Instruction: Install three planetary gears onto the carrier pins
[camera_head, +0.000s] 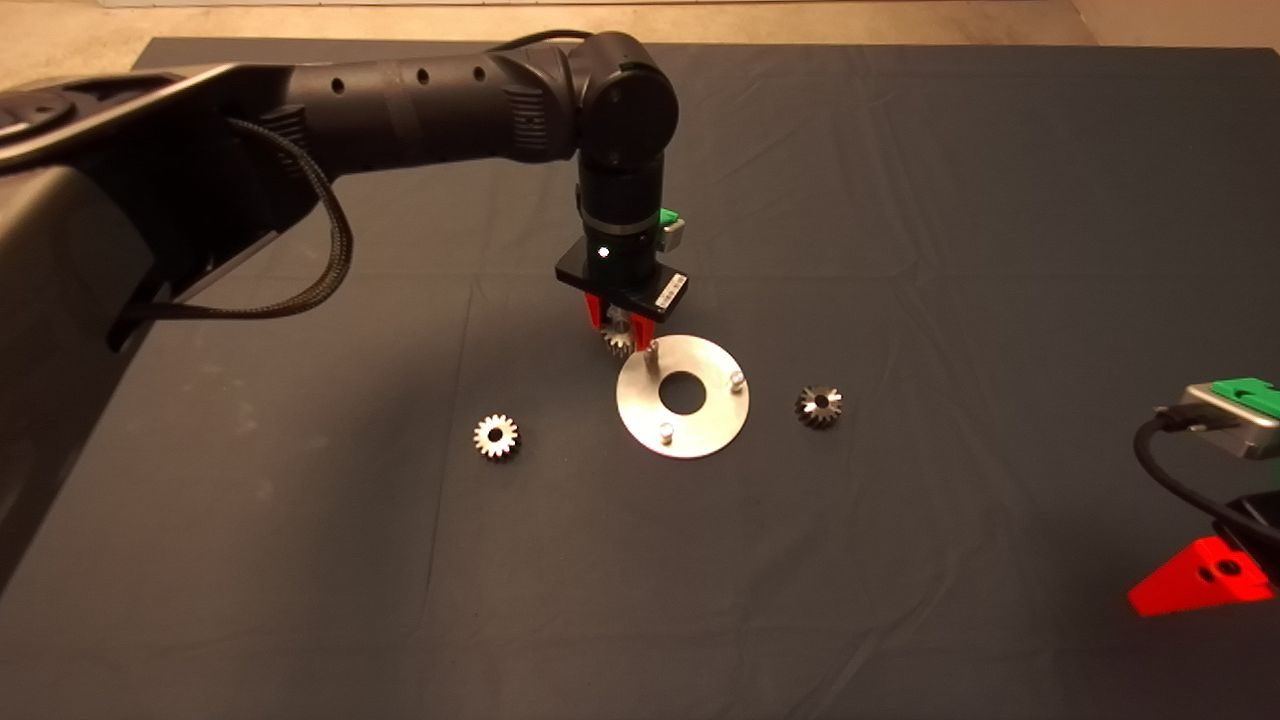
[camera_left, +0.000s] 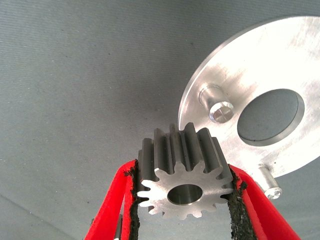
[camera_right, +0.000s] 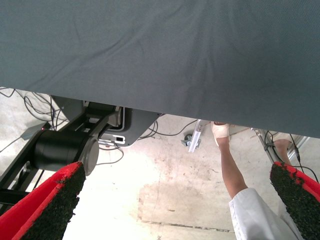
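My left gripper (camera_head: 621, 335) is shut on a bright silver planetary gear (camera_left: 186, 178), held just above the mat beside the far-left edge of the shiny disc (camera_head: 700, 428). The gear (camera_head: 616, 343) hangs close to the nearest carrier pin (camera_head: 653, 353), a little to its left. That pin (camera_left: 220, 107) and a second pin (camera_left: 270, 184) show in the left wrist view on the disc (camera_left: 250, 70). The other pins (camera_head: 737, 381) (camera_head: 665, 432) are bare. A second silver gear (camera_head: 496, 436) lies left of the disc, a darker gear (camera_head: 818, 405) right of it. My right gripper (camera_head: 1205, 585) waits open at the lower right edge.
The dark mat (camera_head: 900, 200) covers the table. In the right wrist view a person's leg (camera_right: 231, 165) and a dark machine base (camera_right: 67, 147) show on the floor past the mat's edge (camera_right: 150, 111).
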